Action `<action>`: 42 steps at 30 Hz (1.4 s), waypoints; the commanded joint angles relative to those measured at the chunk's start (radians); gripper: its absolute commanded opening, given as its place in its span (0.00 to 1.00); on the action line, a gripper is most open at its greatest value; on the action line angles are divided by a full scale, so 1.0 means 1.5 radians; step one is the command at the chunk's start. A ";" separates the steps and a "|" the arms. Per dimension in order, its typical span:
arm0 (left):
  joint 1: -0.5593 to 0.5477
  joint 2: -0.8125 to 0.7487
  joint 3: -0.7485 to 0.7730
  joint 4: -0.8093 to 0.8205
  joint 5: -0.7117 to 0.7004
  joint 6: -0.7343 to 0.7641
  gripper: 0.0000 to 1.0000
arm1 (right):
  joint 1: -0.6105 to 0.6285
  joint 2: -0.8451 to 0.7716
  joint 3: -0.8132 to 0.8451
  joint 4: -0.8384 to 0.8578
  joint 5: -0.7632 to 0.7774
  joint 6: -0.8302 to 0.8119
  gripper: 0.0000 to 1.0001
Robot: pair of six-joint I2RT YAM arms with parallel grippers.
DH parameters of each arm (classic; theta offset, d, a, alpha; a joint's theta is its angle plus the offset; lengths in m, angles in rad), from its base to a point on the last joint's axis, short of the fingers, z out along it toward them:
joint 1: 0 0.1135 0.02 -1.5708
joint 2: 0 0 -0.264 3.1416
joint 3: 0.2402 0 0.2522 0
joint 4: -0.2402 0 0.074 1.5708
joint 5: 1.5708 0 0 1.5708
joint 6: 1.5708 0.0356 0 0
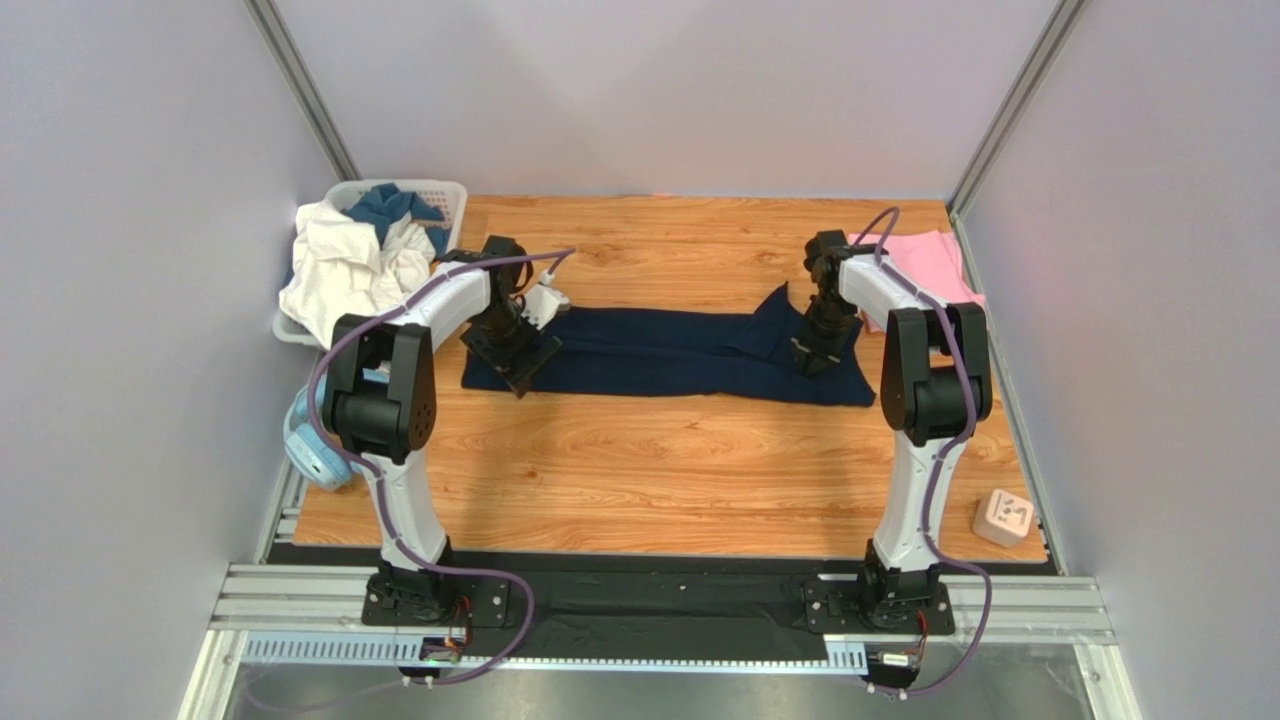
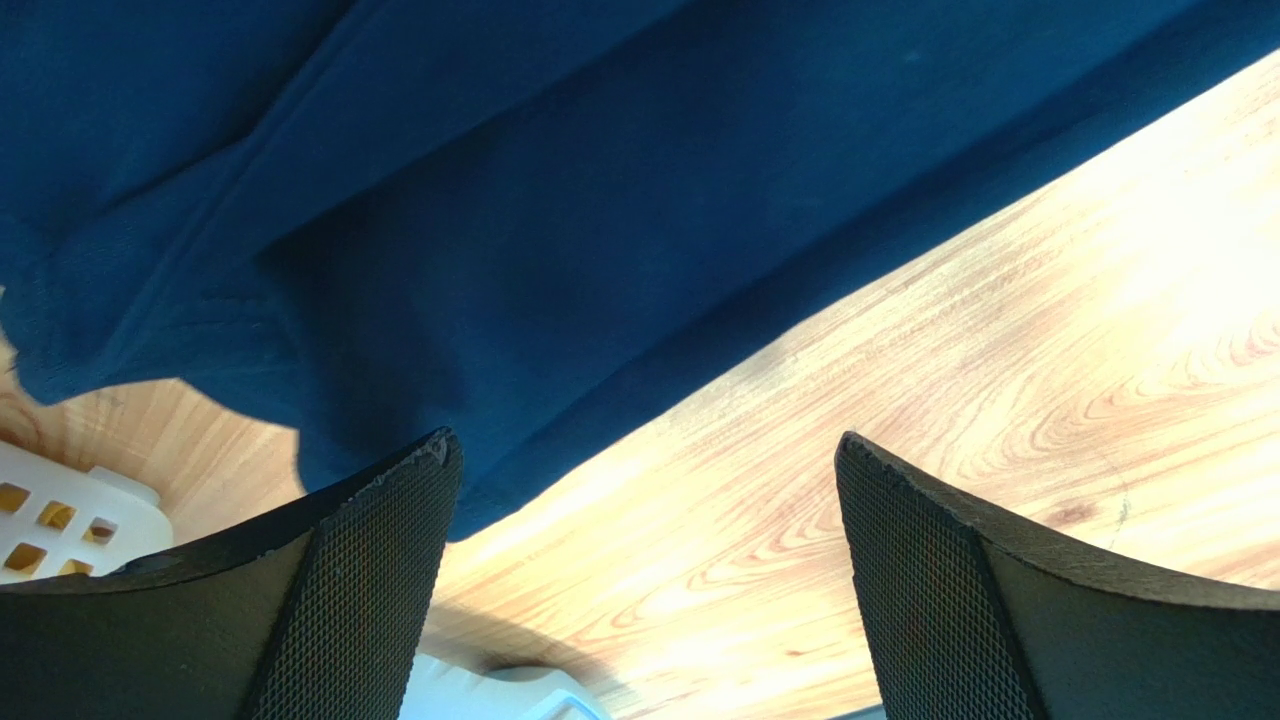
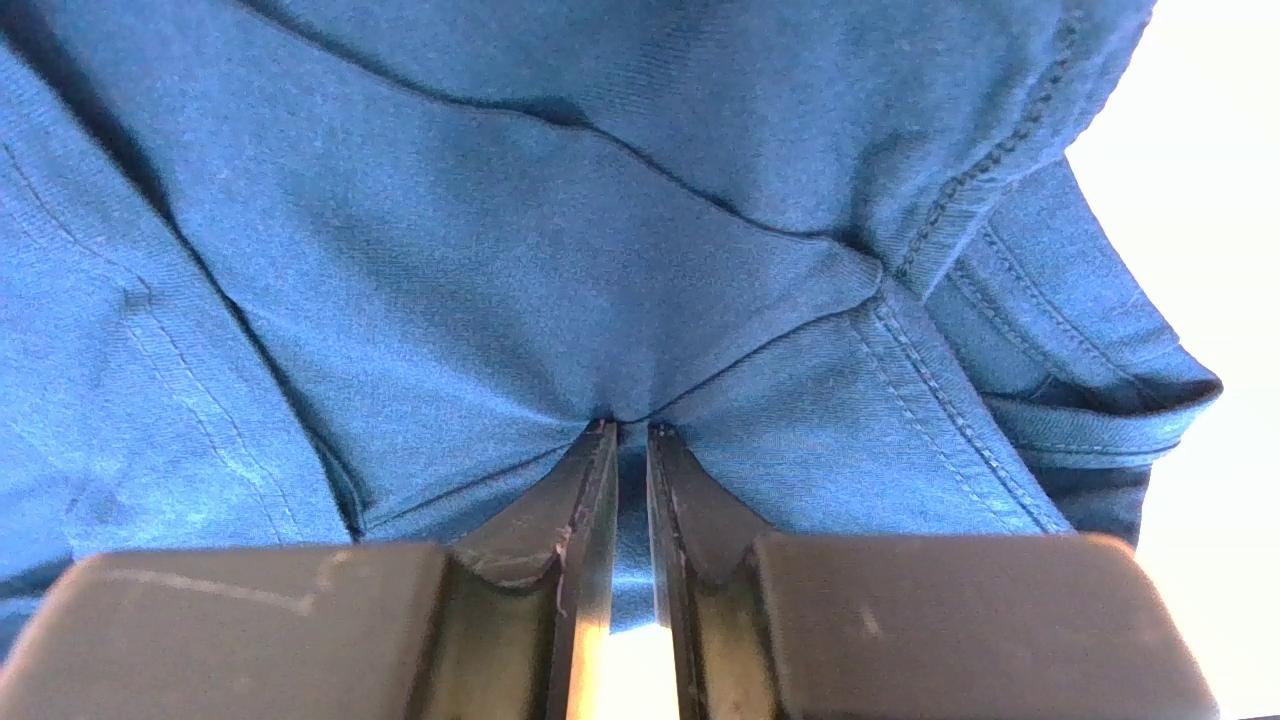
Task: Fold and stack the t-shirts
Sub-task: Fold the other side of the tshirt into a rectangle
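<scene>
A: Where is the navy t-shirt (image 1: pixel 676 356)?

B: It lies across the middle of the wooden surface (image 1: pixel 676 480) as a long, narrow band running left to right. One end sits under the left arm and the other under the right arm.

A: What about the right claw (image 3: pixel 631 443)?

B: It is down on the right end of the band. Its two fingers are almost together, with only a thin slit between them, and a ridge of navy cloth is pinched in that slit. Creases fan out from the pinch, close to a stitched hem.

A: And the left claw (image 2: pixel 646 465)?

B: It is spread wide with nothing in it. In the left wrist view, bare wood fills the gap between the fingers. The shirt's left end lies just past one fingertip, but I cannot tell whether that finger touches the cloth.

A: Where is the pink t-shirt (image 1: pixel 920 270)?

B: It lies flat at the far right corner of the surface, behind the right arm, which hides part of it. It is apart from the navy one.

A: Is there anything else around?

B: A white basket (image 1: pixel 436 192) stands at the far left corner, with white cloth (image 1: pixel 349 270) heaped over its near rim and some dark teal cloth inside. Light-blue headphones (image 1: pixel 319 450) sit at the left edge beside the left arm. A small beige box (image 1: pixel 1004 518) rests near the right edge.
</scene>
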 commanded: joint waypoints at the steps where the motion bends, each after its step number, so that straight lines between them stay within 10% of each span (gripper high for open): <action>1: 0.007 0.001 0.009 0.005 0.033 -0.008 1.00 | -0.026 0.012 -0.003 0.015 0.039 -0.008 0.17; 15: 0.048 0.101 0.077 -0.007 0.072 -0.028 0.99 | -0.046 0.017 -0.022 0.019 0.065 -0.014 0.16; 31: 0.102 -0.064 -0.026 -0.066 0.102 0.036 1.00 | -0.059 -0.035 0.072 -0.051 0.107 -0.011 0.16; 42: 0.083 -0.089 0.043 -0.120 0.189 -0.002 1.00 | 0.098 -0.011 0.228 -0.083 -0.024 -0.015 0.20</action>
